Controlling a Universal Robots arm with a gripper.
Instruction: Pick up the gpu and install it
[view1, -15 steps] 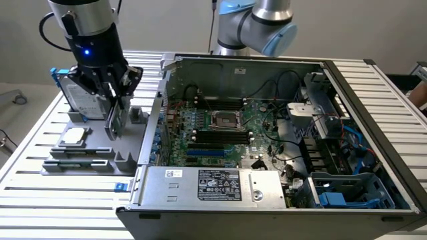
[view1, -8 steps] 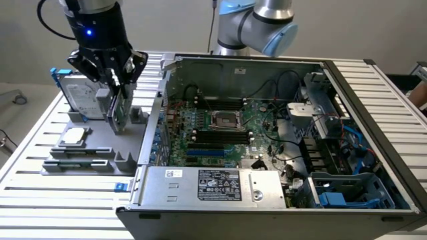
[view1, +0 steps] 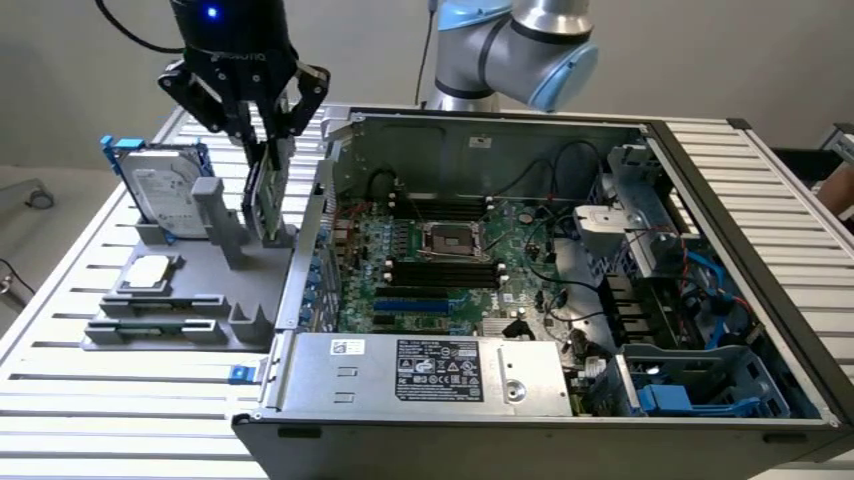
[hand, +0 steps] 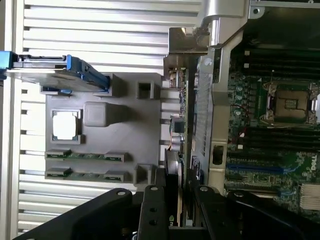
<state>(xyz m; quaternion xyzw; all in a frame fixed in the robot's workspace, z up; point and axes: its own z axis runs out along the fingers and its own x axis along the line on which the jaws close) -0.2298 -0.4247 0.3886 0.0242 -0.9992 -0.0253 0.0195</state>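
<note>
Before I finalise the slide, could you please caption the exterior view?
Gripper holding the upright gpu above the grey holder, beside the open computer case.

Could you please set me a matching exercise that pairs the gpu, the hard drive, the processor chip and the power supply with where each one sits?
Things:
1. gpu
2. hard drive
3. processor chip
4. power supply

Places:
A. lying flat in a recess of the grey holder
B. inside the computer case, along the wall nearest the exterior camera
C. held on edge above the holder, in the gripper
D. upright in a blue frame at the holder's far end

Pairs: 1-C, 2-D, 3-A, 4-B.
</note>
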